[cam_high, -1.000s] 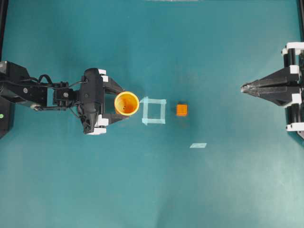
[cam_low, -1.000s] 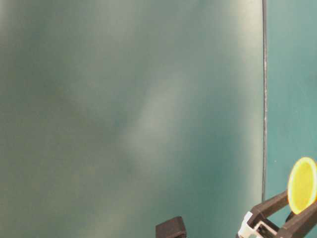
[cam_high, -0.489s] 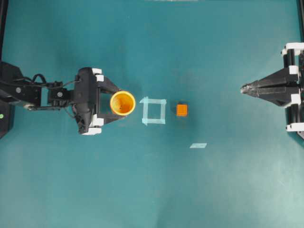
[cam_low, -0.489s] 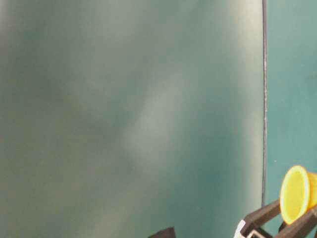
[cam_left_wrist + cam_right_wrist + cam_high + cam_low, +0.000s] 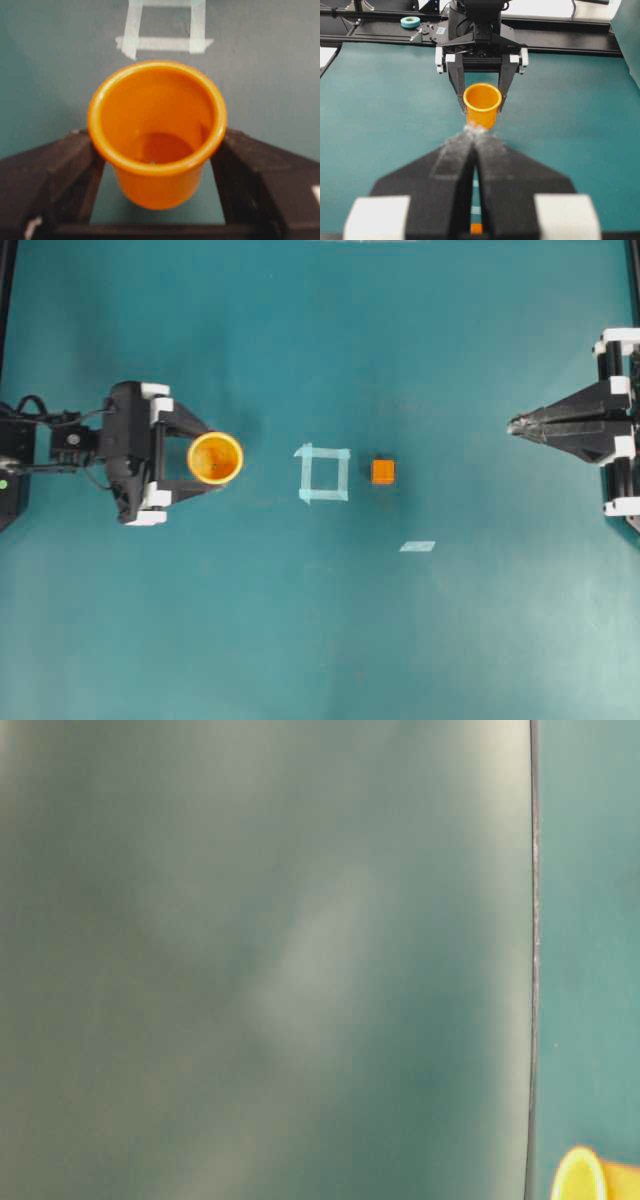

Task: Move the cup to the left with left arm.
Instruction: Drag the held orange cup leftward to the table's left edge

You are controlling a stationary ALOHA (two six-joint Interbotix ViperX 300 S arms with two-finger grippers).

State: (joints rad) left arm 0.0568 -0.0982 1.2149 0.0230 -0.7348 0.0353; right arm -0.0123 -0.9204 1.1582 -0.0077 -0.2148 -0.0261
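Observation:
The yellow-orange cup (image 5: 215, 458) stands upright, left of the tape square, between the two black fingers of my left gripper (image 5: 208, 459), which is shut on its sides. The left wrist view shows the cup (image 5: 157, 125) from above, a finger (image 5: 65, 170) pressing on each flank. From the right wrist view, the cup (image 5: 482, 104) sits in the left gripper (image 5: 482, 102) far across the table. Its rim (image 5: 580, 1178) shows at the table-level view's bottom right corner. My right gripper (image 5: 512, 425) is shut and empty at the right edge, with its tips (image 5: 474, 134) together.
A light-blue tape square (image 5: 323, 473) marks the table's middle, also seen in the left wrist view (image 5: 162, 30). A small orange cube (image 5: 383, 472) sits just right of it. A loose tape strip (image 5: 417, 546) lies nearer the front. A tape roll (image 5: 410, 21) rests on the far frame.
My left gripper has carried the cup leftward, away from the tape square. In the table-level view the cup has slid down to the corner. The right arm has not moved.

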